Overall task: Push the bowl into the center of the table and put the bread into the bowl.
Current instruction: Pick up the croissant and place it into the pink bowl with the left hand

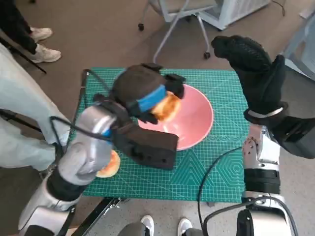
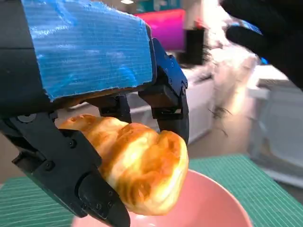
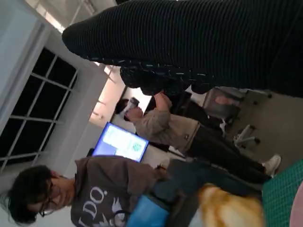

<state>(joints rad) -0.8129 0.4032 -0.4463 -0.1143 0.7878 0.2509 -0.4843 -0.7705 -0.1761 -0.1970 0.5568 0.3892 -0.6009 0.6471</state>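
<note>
Green mat (image 1: 216,162): one bowl (image 1: 194,120), two breads (image 1: 166,108).

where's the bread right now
In the head view the bread is held in the left hand, just above the left part of the pink bowl.

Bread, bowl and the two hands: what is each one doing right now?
bread: held above the bowl, not inside yet.
bowl: upright on the green mat, empty.
left hand: grips the bread.
right hand: raised beside the table, holding nothing.
</note>
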